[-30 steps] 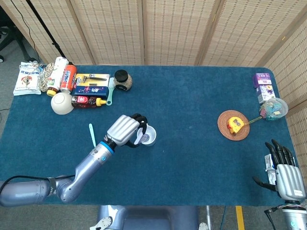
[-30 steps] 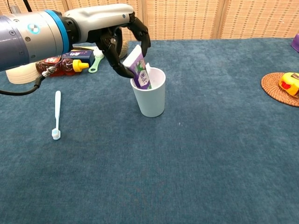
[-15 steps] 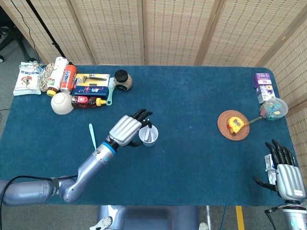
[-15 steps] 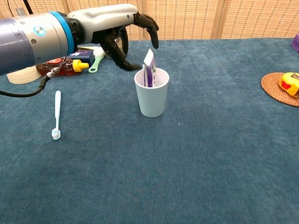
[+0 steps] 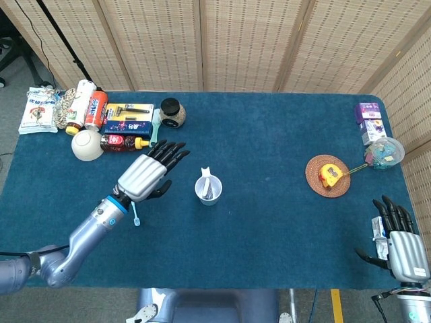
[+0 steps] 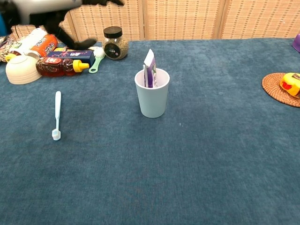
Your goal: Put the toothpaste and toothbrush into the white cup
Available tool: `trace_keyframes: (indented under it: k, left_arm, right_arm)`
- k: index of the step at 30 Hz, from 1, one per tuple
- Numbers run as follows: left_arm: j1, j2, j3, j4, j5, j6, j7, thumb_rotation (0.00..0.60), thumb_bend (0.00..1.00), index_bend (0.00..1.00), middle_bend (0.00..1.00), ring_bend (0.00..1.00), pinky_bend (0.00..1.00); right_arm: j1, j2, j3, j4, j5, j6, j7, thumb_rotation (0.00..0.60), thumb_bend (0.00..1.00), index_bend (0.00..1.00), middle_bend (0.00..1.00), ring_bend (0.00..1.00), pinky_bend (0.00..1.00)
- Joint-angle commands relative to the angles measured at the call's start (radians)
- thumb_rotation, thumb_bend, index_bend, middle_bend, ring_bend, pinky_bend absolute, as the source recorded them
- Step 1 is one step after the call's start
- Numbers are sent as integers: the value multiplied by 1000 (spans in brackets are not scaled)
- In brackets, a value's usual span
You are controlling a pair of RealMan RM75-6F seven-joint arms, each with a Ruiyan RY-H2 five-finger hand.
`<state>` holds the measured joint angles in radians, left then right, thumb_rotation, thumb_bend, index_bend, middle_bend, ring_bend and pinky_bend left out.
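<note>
The left hand (image 5: 145,176) hangs above the bench (image 6: 197,154) with its fingers (image 5: 170,151) spread and nothing in them, which suits a hand free to take the next item. It sits left of the white cup (image 6: 152,93), roughly over the toothbrush (image 6: 56,114), whose head pokes out beneath the wrist in the head view. The toothbrush lies flat on the bench, well left of the cup, not yet picked up. The toothpaste (image 6: 149,70) stands upright inside the cup, so that half looks done. The right hand (image 5: 400,245) rests far right of the cup, fingers apart, holding nothing.
</note>
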<state>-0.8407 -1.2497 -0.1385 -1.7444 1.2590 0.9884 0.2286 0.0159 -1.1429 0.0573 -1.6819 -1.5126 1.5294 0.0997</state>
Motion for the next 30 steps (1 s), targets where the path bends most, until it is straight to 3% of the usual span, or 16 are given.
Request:
trace_keyframes:
  k: [1, 3, 7, 12, 19, 30]
  left_arm:
    - [32, 31, 59, 43, 52, -24, -21, 600, 399, 0, 0, 0, 0]
    - [45, 29, 84, 77, 79, -26, -33, 600, 346, 0, 0, 0, 0]
    - [73, 4, 127, 171, 138, -21, -84, 600, 338, 5, 0, 0, 0]
    - [99, -49, 170, 321, 202, -17, -153, 600, 319, 157, 0, 0, 0]
    - [120, -120, 232, 490, 283, -22, -179, 600, 319, 256, 0, 0, 0]
    - [146, -261, 273, 715, 355, -8, -224, 600, 320, 270, 0, 0, 0]
  right_arm:
    - [-1, 0, -1, -4, -2, 1, -5, 600, 0, 0, 0, 0, 31]
    - [-1, -1, -1, -7, -3, 3, -11, 600, 0, 0, 0, 0, 31]
    - [-1, -3, -3, -13, -7, 3, -19, 600, 0, 0, 0, 0, 31]
    - [0, -8, -6, -16, -9, 1, -31, 600, 0, 0, 0, 0, 31]
    - [2, -11, -3, -13, -2, -5, -37, 600, 0, 0, 0, 0, 31]
    - [2, -13, -1, -11, 4, -7, -35, 600, 0, 0, 0, 0, 31]
